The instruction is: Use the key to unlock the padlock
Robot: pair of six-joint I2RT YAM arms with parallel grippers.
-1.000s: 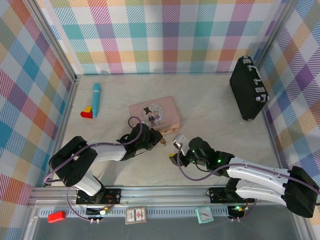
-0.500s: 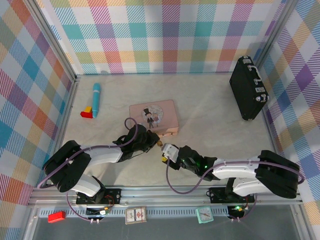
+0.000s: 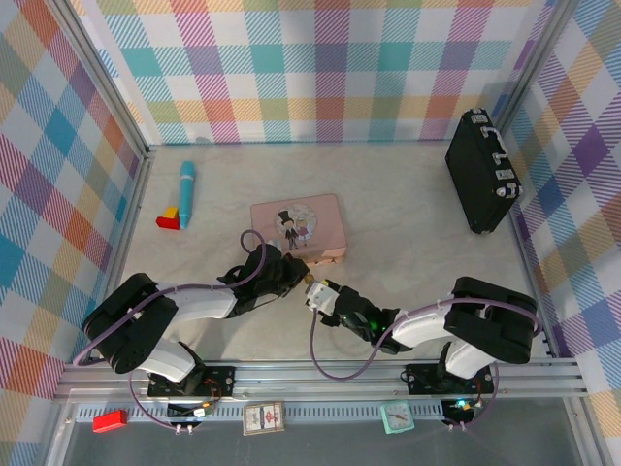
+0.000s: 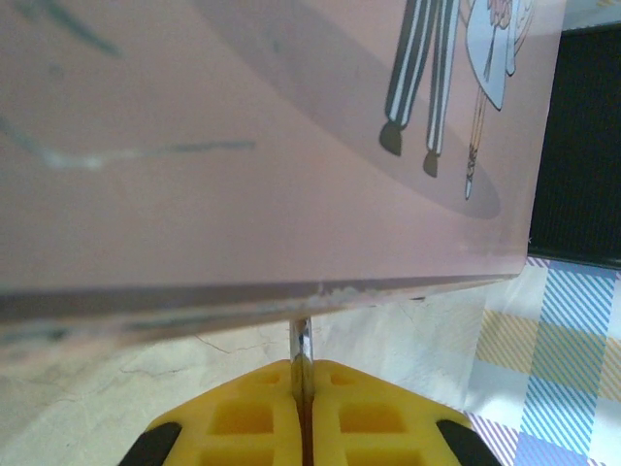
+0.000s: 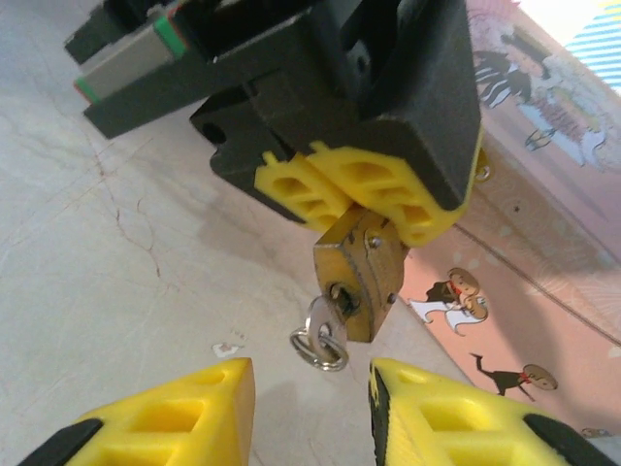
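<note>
Here we are at the sharp end of it: the left gripper (image 5: 354, 204) is clenched on the top of the padlock (image 5: 361, 277), holding the little brass body hanging clear of the marbled table (image 5: 116, 243), right at the near edge of the pink tin (image 5: 543, 243). From the left wrist camera you see only a thin sliver of metal, the shackle (image 4: 301, 345) by the look of it, nipped between the two yellow pads. And look at the keyhole: the key (image 5: 328, 335) sits in it already, its small ring dangling off the lower face of the lock. So insertion looks done. The right gripper (image 5: 310, 413) is just below, jaws apart, one yellow finger on either side of that key, touching nothing as far as I can tell. What's left, I'd say, is the real work: pinch the key's head, turn it, and get the shackle to spring. Whether the shackle has released is hidden behind the left fingers, so I can't call it, though nothing suggests it has. That key is a tiny target, and a grip that lands on the ring instead would likely just twist the ring.
</note>
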